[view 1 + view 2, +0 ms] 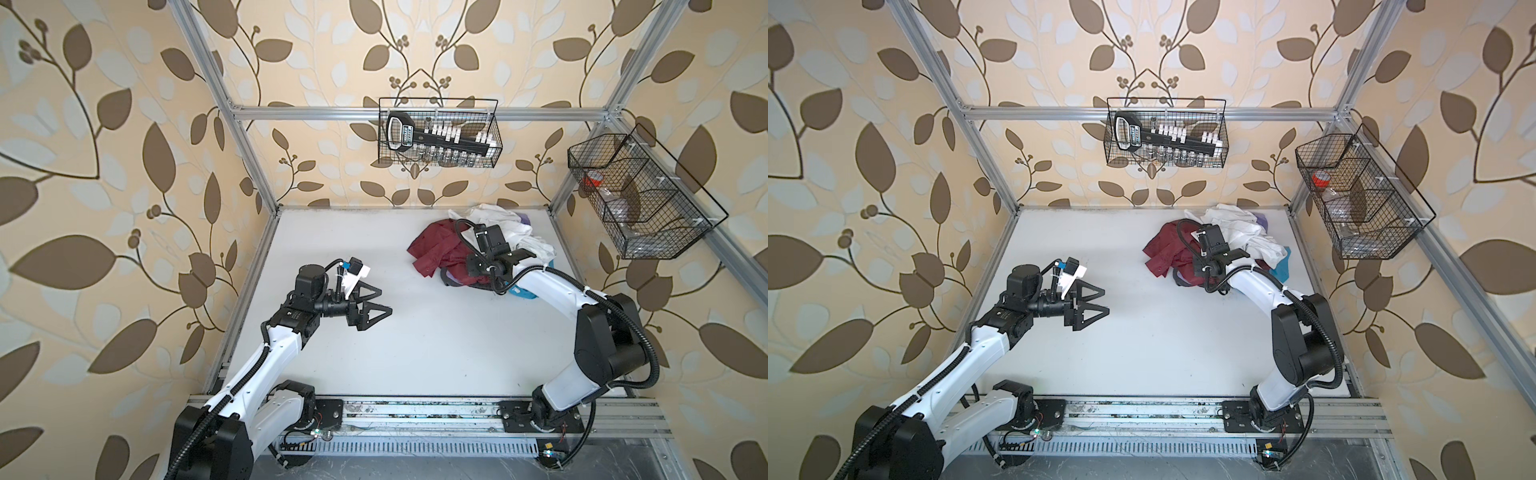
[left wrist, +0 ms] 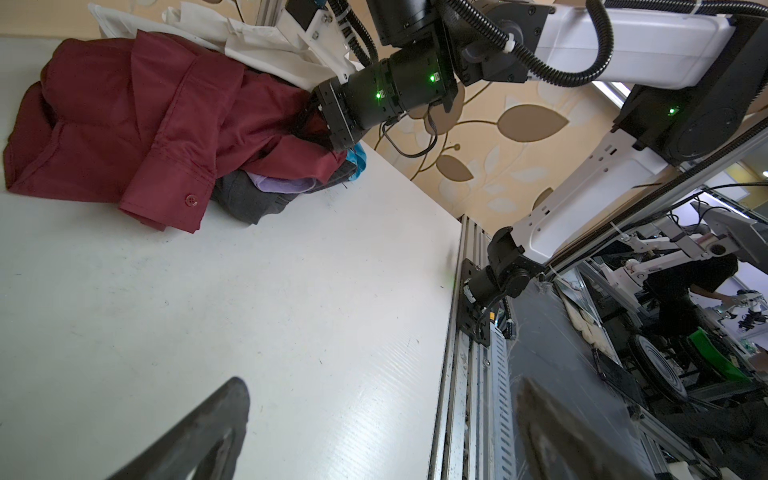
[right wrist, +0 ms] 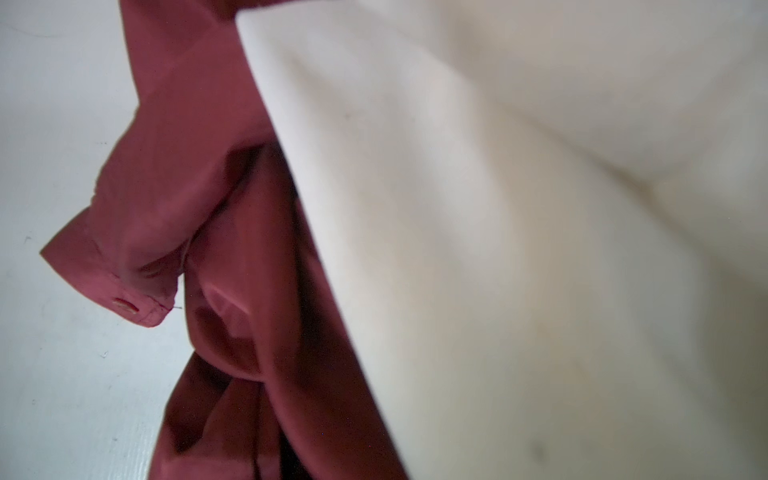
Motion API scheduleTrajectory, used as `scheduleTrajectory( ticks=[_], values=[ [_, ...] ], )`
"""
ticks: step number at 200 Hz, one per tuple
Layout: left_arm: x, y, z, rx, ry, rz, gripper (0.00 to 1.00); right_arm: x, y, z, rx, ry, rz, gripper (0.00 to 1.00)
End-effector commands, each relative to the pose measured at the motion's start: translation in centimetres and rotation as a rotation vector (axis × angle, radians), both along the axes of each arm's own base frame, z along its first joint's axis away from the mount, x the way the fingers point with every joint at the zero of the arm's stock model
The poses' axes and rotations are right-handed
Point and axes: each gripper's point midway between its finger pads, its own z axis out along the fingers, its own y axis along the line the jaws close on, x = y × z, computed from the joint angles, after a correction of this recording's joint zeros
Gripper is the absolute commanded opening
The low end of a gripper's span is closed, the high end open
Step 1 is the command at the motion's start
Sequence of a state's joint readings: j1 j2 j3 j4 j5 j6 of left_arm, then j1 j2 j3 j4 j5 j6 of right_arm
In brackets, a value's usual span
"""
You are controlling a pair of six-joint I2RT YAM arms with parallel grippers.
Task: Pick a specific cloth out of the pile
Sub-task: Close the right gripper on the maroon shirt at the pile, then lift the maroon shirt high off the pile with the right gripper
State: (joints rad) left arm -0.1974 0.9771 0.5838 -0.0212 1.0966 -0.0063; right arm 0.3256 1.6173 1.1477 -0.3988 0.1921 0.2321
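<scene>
Lying at the far right of the white worktop (image 1: 374, 353), the pile (image 1: 528, 241) is a heap of mixed garments. A white shirt (image 1: 498, 220) sits on its far side, and a teal garment (image 2: 359, 160), a lilac garment (image 2: 282, 185) and a dark grey garment (image 2: 249, 203) sit at its near edge.

The cloth (image 1: 432, 249), a maroon shirt, occupies the pile's left flank. It is draped over the other pieces and spills onto the worktop to the left. One buttoned cuff (image 2: 191, 200) rests flat on the surface, touching the dark grey garment.

The right end effector (image 2: 322, 118) is pushed into the near right part of the cloth. Its fingers are buried in maroon folds that gather toward it — closed, with the cloth pinched. The right wrist view shows only maroon fabric against white fabric at close range, with no fingers visible.

The left end effector (image 1: 385, 301) is held over bare worktop left of centre, well apart from the pile. Its fingers are spread wide and point right — nothing between them.
</scene>
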Motion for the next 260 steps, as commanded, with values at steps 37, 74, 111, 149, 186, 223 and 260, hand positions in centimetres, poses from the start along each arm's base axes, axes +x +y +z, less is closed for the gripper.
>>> scheduleTrajectory(
  ticks=[37, 74, 111, 149, 186, 223, 260],
  values=[
    [-0.8, -0.3, 2.3, -0.019, -0.089, -0.038, 0.99, 0.4, -0.3, 8.5, 0.026, -0.200, -0.012, 0.00],
    [-1.1, -0.3, 2.4, -0.019, -0.103, -0.040, 0.99, 0.3, -0.4, 12.5, 0.031, -0.268, 0.001, 0.00],
    [-1.3, -0.4, 2.5, -0.020, -0.110, -0.045, 0.99, -0.1, -0.4, 16.6, 0.031, -0.342, 0.015, 0.00],
    [-1.4, -0.4, 2.5, -0.019, -0.112, -0.046, 0.99, -1.2, -0.1, 19.6, 0.043, -0.414, 0.022, 0.00],
    [-1.3, -0.4, 2.4, -0.015, -0.110, -0.040, 0.99, -2.5, -0.1, 22.4, 0.054, -0.484, 0.020, 0.00],
    [-1.3, -0.3, 2.5, -0.014, -0.113, -0.038, 0.99, -4.1, -0.7, 26.2, 0.091, -0.590, 0.001, 0.00],
    [-1.4, -0.4, 2.5, -0.015, -0.114, -0.041, 0.99, -5.5, -1.2, 29.9, 0.124, -0.685, 0.006, 0.00]
  ],
)
